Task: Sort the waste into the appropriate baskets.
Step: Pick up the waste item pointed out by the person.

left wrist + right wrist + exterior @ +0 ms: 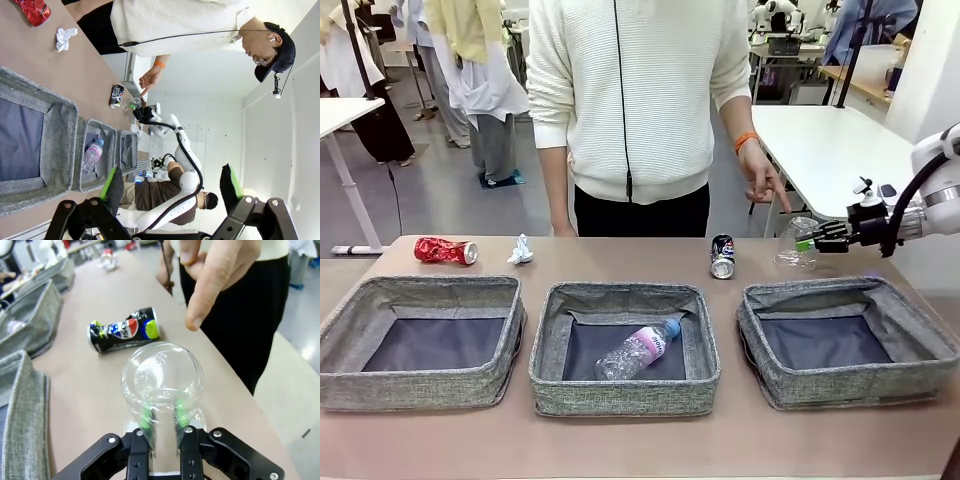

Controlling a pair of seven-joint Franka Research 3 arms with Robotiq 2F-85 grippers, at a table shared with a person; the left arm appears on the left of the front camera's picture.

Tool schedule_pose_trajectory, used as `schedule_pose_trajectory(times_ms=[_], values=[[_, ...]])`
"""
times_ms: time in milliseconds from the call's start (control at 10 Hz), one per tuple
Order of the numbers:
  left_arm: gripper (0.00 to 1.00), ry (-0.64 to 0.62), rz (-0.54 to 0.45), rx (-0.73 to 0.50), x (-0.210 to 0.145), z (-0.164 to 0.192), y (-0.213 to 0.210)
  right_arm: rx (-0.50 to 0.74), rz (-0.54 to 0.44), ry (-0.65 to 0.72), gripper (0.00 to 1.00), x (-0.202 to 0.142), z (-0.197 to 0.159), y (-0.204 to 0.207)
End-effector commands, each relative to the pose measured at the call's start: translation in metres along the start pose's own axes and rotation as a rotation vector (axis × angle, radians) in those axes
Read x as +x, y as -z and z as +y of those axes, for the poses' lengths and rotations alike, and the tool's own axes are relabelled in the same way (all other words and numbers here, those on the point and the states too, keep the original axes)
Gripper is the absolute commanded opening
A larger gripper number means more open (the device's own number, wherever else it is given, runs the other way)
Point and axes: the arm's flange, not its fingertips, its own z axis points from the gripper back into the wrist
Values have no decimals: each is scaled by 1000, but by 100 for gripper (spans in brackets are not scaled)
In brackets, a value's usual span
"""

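Observation:
My right gripper (807,242) (161,416) is closing on a clear plastic cup (795,245) (162,377) on the table's far right side. A dark blue-black can (722,256) (124,330) lies on its side left of the cup. A crushed red can (446,251) (33,10) and crumpled white paper (520,250) (65,37) lie at the far left. A clear bottle with pink label (640,349) (91,155) rests in the middle basket (548,345). The left basket (340,330) and right basket (920,335) hold nothing. My left gripper (170,185) stands open in the air.
The person stands at the far edge, one hand (760,180) (215,275) hanging just above the cup. A white table (840,140) stands behind at the right.

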Motion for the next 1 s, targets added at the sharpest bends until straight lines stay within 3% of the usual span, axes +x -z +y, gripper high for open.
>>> schedule_pose_trajectory(times_ms=[0, 300, 500, 600, 700, 800, 900], values=[[100, -10, 13, 9, -3, -3, -3, 5, -9, 7, 0, 3, -6, 0], [100, -10, 13, 9, -3, -3, -3, -4, 11, 13, 0, 5, -5, -13], [100, -10, 13, 9, -3, -3, -3, -15, 7, 1, 0, 33, 8, -43], [100, -10, 13, 9, -3, -3, -3, -11, 8, 167, 0, 61, 31, -65], [100, -10, 13, 9, -3, -3, -3, 89, -26, 227, 0, 106, 80, -95], [100, -10, 13, 9, -3, -3, -3, 136, 1, 143, 0, 147, 125, -116], [100, -10, 13, 9, -3, -3, -3, 172, 87, 97, 0, 180, 161, -128]])
